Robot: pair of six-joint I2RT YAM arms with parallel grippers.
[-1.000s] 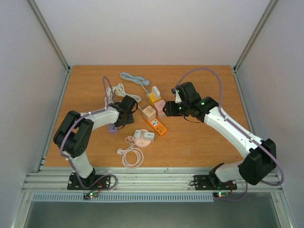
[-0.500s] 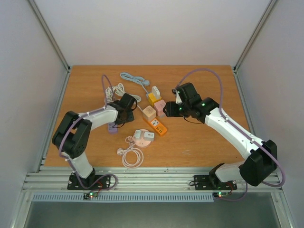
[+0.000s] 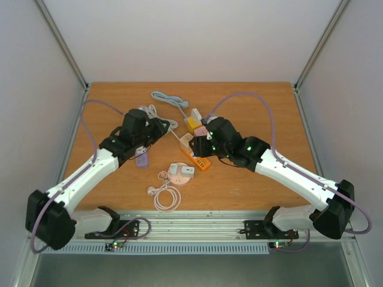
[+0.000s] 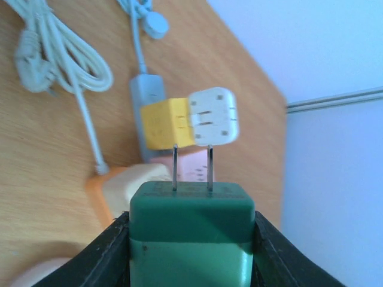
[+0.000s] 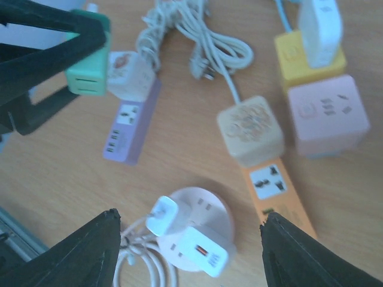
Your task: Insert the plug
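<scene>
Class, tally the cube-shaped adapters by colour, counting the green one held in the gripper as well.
green adapter: 1
yellow adapter: 1
pink adapter: 1
beige adapters: 2
Total: 5

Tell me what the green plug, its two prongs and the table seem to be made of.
The green plug looks like moulded plastic, matte, with even colour and rounded edges. Its prongs look like metal: thin, straight, grey, with a dull shine. The table looks like wood or a wood-look laminate, smooth with faint grain; which of the two stays open.
</scene>
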